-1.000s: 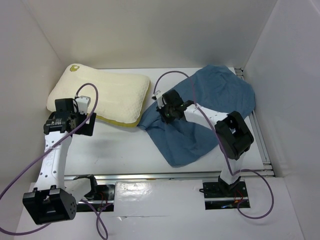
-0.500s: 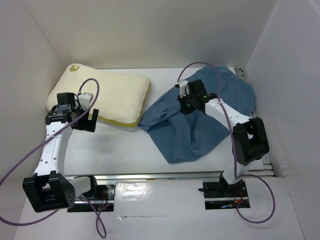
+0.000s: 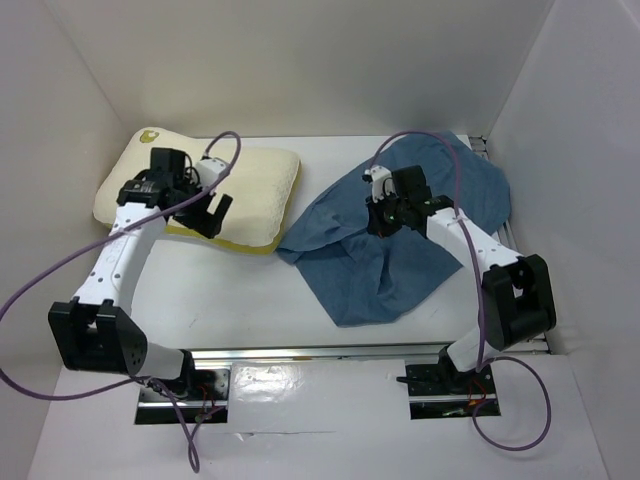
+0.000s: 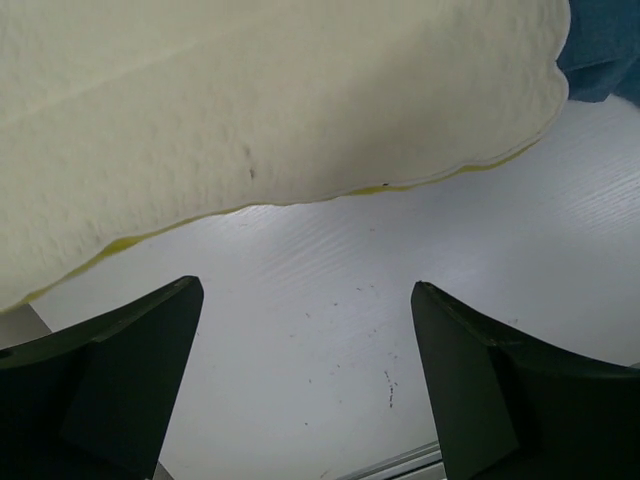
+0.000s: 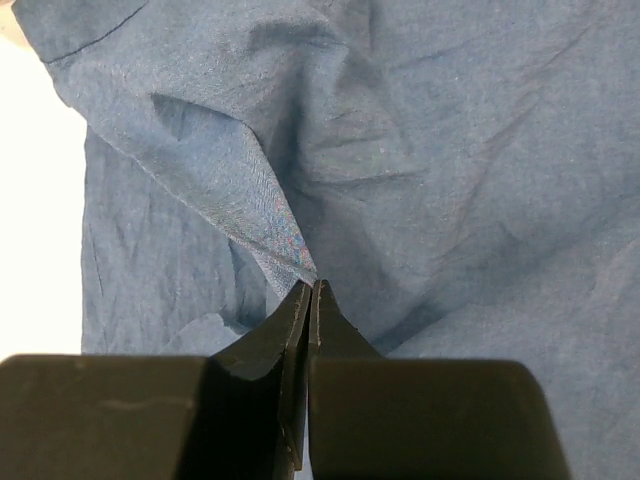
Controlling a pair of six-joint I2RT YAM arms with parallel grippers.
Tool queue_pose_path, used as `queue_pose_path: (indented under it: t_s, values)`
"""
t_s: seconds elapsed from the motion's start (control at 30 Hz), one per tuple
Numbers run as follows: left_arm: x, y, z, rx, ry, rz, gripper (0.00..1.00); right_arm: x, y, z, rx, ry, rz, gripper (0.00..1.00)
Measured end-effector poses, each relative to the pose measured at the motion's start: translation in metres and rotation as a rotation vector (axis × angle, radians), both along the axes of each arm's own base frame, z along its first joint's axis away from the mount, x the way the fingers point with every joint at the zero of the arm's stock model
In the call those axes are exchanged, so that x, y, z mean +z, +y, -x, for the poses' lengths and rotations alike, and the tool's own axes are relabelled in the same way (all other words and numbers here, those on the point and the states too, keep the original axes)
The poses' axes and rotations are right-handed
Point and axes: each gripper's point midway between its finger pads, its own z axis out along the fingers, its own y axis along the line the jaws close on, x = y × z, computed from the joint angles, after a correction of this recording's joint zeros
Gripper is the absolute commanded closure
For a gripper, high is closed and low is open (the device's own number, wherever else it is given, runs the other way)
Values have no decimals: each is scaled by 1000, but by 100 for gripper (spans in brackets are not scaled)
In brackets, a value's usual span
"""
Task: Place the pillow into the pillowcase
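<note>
Two robot arms at work over a white table. The left gripper hangs with its dark fingers spread wide and holding nothing. Just ahead of those fingertips lies the pillow, not touching them and not between them. It is a puffy, cream-white rectangle with a finely pebbled surface. A thin pale yellow edge runs along the side nearest the fingers. A yellowish mark sits at the far left corner. In the wrist view the pillow's rounded corner lies beyond the right-hand finger, just beside a scrap of blue cloth.

The right gripper has its fingers pressed together on a raised ridge of the pillowcase. The cloth is drawn up into a narrow tent that ends at the fingertips. The pillowcase is plain dusty-blue cloth, limp and heavily wrinkled. It spreads in loose folds on every side of the pinched fold and sags toward the table below it. To the left of the fingers a stitched seam crosses the upper corner of the wrist view. Past the cloth's edge on that side, bare white table shows. In the overhead view the pillowcase's left corner lies just beside the pillow's near right corner.
</note>
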Motion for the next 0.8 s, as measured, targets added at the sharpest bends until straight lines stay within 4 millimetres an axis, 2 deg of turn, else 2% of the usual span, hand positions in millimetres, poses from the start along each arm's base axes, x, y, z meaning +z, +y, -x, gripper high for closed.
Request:
queue_pose_path:
  t_s: [0.2, 0.53, 0.8]
  values:
    - [-13, -29, -17, -185, -7, -101, 0, 1, -4, -2, -4, 2, -12, 100]
    - [-36, -36, -70, -334, -86, -222, 0, -1, -23, -9, -53, 6, -15, 100]
    - [-51, -44, -115, -400, -186, -265, 0, 5, -29, -13, -50, -1, -36, 100]
